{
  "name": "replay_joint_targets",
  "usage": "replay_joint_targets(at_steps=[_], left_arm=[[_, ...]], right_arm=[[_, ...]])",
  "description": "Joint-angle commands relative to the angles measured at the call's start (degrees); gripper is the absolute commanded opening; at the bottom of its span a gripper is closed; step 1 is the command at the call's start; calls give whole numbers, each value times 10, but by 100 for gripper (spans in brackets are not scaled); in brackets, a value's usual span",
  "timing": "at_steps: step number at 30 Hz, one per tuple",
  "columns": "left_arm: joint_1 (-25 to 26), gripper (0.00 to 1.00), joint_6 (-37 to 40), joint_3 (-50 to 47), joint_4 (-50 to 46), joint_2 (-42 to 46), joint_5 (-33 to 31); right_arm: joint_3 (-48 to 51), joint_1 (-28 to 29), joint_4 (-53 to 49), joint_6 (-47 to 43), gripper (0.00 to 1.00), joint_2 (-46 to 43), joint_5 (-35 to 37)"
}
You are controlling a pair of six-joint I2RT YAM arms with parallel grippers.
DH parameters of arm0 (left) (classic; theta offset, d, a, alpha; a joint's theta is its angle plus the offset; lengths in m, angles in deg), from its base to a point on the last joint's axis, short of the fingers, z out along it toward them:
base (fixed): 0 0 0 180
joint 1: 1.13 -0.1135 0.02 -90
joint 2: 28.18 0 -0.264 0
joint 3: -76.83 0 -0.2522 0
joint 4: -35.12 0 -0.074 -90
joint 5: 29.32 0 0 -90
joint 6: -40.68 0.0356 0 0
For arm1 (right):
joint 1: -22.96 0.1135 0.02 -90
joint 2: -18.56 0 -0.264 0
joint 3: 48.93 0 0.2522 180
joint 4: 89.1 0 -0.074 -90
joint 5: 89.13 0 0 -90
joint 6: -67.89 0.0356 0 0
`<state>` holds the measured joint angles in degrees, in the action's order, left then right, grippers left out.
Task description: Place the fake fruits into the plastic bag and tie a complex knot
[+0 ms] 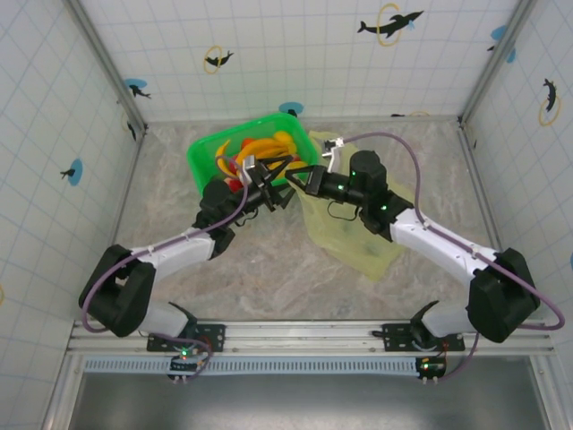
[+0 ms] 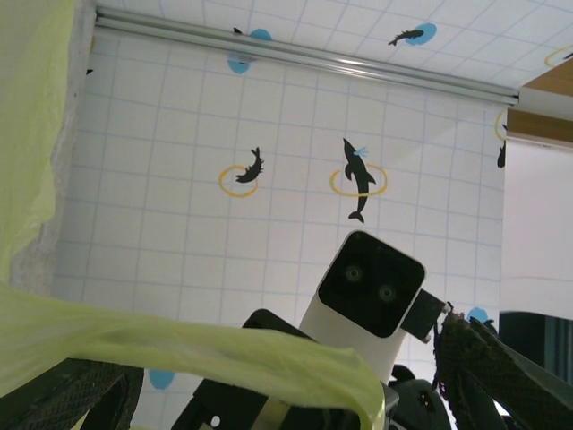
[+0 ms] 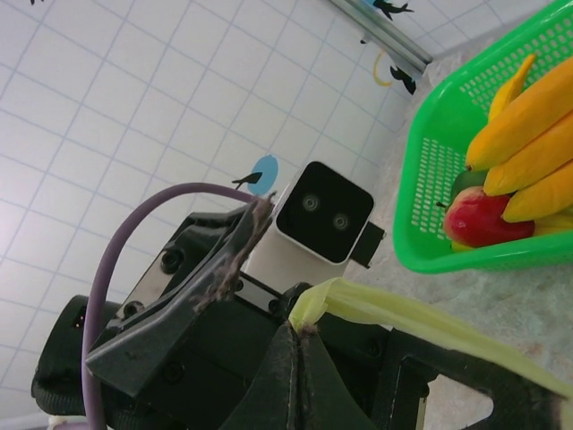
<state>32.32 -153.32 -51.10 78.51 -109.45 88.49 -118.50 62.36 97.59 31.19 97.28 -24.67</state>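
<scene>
Top external gives me the marbled bench [image 1: 269,269] with the plastic bag [image 1: 354,237] lying crumpled on it, right of centre and partly under the right arm. The green basket [image 1: 201,152] sits at the back left, apart from the bag's main body. The two arms meet nose to nose between them. The right end effector [image 1: 300,175] is clenched on a stretched strip of the bag, probably one loop handle [image 3: 403,318], which runs out from its closed tips in the right wrist view. The left end effector [image 1: 264,175] is released, its fingers [image 2: 488,376] spread wide, and the same pale strip crosses the gap between them in the left wrist view. I cannot tell whether the film touches either finger. The fake fruits [image 1: 264,145], bananas and a red one, lie in the basket, so I judge loading has not begun and the step in hand is getting a second hold to open the bag's mouth. To do it well I would close the left fingers squarely on the strip, a little away from the right pinch. I would then draw the arms apart gently so the thin film does not slip or tear.
</scene>
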Motion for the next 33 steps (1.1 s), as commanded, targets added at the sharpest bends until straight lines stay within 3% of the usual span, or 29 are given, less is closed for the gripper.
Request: replay_joint_targets(at_steps=[1,7,8,10,11,13,15,19,21,27,28,31,32,33], left_arm=[[-2,83,-1,20,26,-6,-15],[-18,78,1,27,25,3,-31],[-18,75,0,30,29,2,-31],[-17,63,0,28,35,5,-32],[-18,56,0,24,40,7,-33],[-18,45,3,20,40,10,-34],[-18,34,8,25,39,7,-29],[-17,9,-3,22,75,-8,-15],[-18,0,5,22,73,-6,-7],[-31,5,127,77,-97,32,30],[-32,11,163,99,-148,41,34],[-33,46,243,132,-268,70,10],[-33,54,252,132,-273,74,7],[-33,56,255,133,-272,73,8]], right_arm=[[19,12,28,-16,0,-14,2],[72,30,47,-34,0,-40,29],[78,33,42,-39,6,-43,30],[83,35,36,-49,43,-51,59],[83,35,35,-55,56,-56,61],[82,35,31,-68,66,-66,66],[76,35,24,-80,71,-75,71],[59,35,-10,-109,70,-87,66],[54,36,-44,-132,69,-107,101],[35,29,-105,-199,70,-181,142],[25,25,-129,-204,69,-185,160],[17,15,-157,-210,67,-193,182],[21,12,-157,-207,67,-197,185],[25,10,-156,-205,66,-200,186]])
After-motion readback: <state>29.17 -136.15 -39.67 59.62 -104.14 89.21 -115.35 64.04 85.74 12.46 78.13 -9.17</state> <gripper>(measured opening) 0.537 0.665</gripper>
